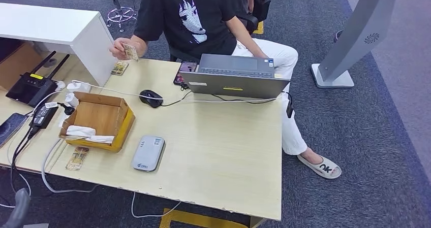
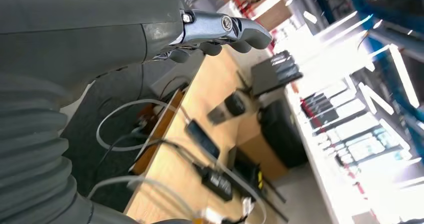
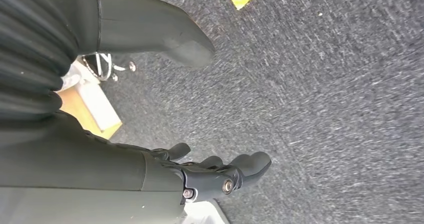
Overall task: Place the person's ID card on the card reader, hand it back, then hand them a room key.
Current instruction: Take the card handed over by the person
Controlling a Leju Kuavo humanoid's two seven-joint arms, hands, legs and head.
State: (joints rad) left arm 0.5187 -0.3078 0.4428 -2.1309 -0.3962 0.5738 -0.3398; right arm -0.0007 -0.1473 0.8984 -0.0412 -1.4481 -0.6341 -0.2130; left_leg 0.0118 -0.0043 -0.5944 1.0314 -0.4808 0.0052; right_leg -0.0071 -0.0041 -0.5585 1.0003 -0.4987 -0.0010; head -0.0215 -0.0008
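Risk of fumbling the ID card [image 1: 130,51], far beyond loosely curled, empty left hand [image 2: 220,34] and right hand [image 3: 215,171].

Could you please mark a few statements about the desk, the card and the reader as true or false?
1. The person's hand holds a card above the desk. True.
2. The grey card reader lies inside the cardboard box. False: it lies on the desk beside the box.
3. A card already rests on the reader. False: its top is bare.
4. A laptop stands at the desk's far edge, in front of the person. True.
5. The left hand holds nothing. True.
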